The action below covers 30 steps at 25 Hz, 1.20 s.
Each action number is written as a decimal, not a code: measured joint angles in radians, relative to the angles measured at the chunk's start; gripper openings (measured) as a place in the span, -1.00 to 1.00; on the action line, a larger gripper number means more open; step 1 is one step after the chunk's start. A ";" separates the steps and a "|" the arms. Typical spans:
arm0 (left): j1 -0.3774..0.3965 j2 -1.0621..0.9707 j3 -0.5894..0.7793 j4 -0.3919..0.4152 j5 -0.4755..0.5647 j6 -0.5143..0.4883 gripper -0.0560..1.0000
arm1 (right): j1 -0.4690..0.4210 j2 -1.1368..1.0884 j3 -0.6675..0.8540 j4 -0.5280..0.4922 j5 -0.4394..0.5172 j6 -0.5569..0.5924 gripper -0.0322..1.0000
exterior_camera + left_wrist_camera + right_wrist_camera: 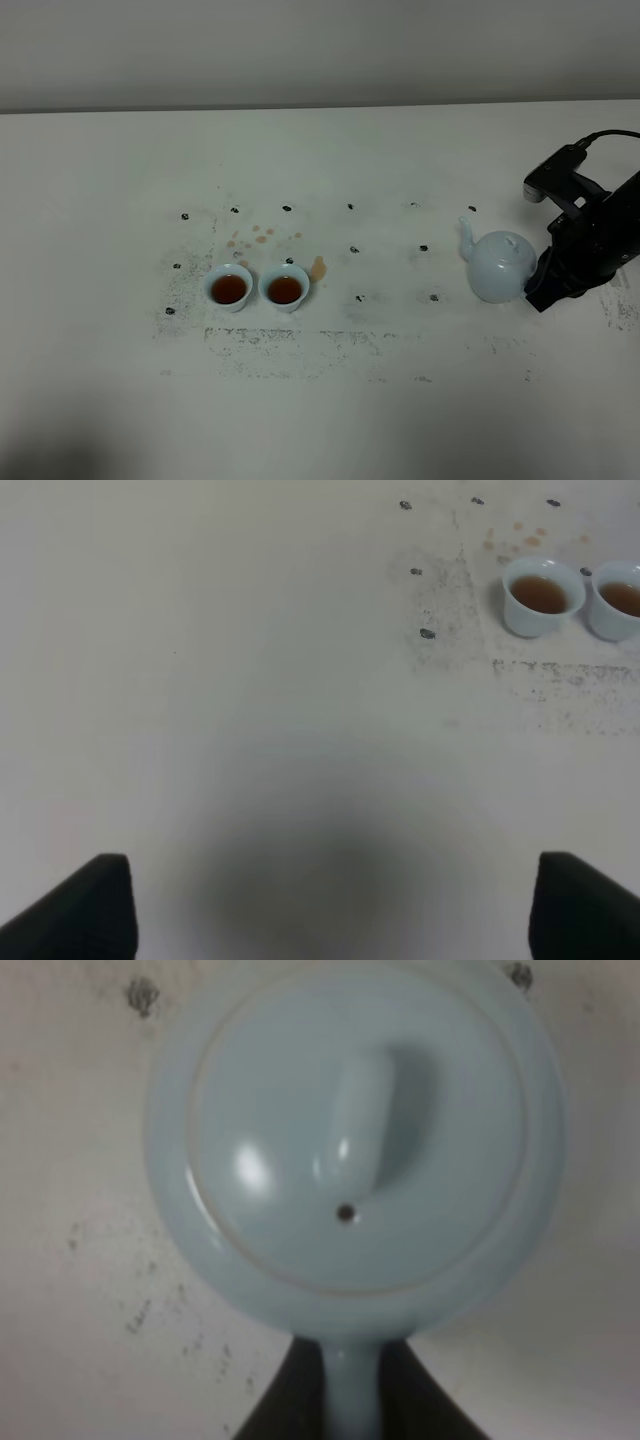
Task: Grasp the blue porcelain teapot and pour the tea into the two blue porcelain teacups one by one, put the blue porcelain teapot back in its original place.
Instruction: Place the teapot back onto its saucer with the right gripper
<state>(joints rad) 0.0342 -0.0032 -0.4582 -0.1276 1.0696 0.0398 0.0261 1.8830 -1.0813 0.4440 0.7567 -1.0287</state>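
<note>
The blue porcelain teapot [500, 266] stands upright on the white table at the right, its spout pointing left. In the right wrist view the teapot [350, 1140] fills the frame, lid on. My right gripper [531, 289] is at its handle [350, 1390], with the dark fingers [285, 1405] pressed against both sides of it. The two blue porcelain teacups [229, 288] [285, 289] stand side by side left of centre, both holding brown tea. The left wrist view also shows them [541, 595] [618, 600]. My left gripper [325, 910] is open and empty, far from the cups.
Brown tea drops [318, 267] lie on the table beside and behind the cups. Small black marks [354, 249] and grey smudges [300, 340] dot the table's middle. The table's far edge meets the wall [300, 108].
</note>
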 joint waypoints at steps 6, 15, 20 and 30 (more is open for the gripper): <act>0.000 0.000 0.000 0.000 0.000 -0.001 0.54 | -0.002 0.001 0.000 0.007 0.029 -0.003 -0.85; 0.000 0.000 0.000 0.000 0.000 -0.001 0.54 | -0.002 0.001 0.000 0.009 0.059 -0.004 -0.85; 0.000 0.000 0.000 0.000 0.000 -0.001 0.54 | -0.002 0.001 0.000 0.004 0.063 -0.016 -0.85; 0.000 0.000 0.000 0.000 0.000 -0.001 0.54 | -0.002 0.001 -0.001 -0.010 0.071 -0.021 -0.85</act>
<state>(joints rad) 0.0342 -0.0032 -0.4582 -0.1276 1.0696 0.0391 0.0241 1.8841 -1.0822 0.4337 0.8273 -1.0501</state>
